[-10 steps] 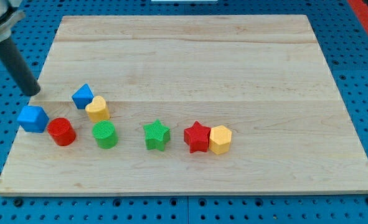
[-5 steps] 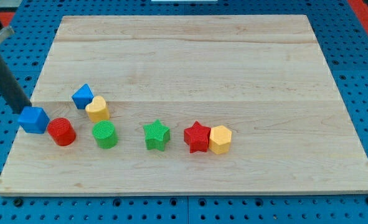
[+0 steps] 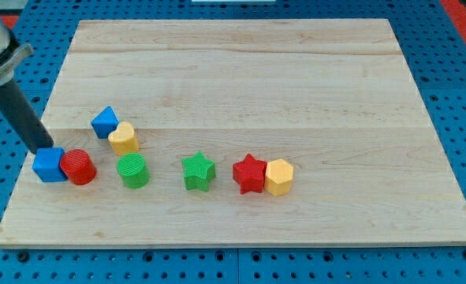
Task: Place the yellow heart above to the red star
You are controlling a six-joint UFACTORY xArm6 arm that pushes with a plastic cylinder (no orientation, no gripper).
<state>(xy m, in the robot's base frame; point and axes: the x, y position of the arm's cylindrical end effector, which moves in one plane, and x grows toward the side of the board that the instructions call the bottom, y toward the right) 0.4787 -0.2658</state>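
The yellow heart (image 3: pixel 123 138) lies at the left of the board, touching a blue triangle (image 3: pixel 104 122) at its upper left. The red star (image 3: pixel 249 173) lies near the middle bottom, touching a yellow hexagon (image 3: pixel 279 177) on its right. My tip (image 3: pixel 43 148) is at the far left, touching the top left of another blue block (image 3: pixel 49 165), which is pressed against a red cylinder (image 3: pixel 79 166). The tip is well left of the yellow heart.
A green cylinder (image 3: pixel 132 170) stands below the yellow heart. A green star (image 3: pixel 198 171) lies between it and the red star. The wooden board (image 3: pixel 240 71) sits on a blue pegboard; its left edge is near my tip.
My tip has moved down and to the right, pushing the blue block toward the view's bottom right until it touches the red cylinder. The other blocks have not moved.
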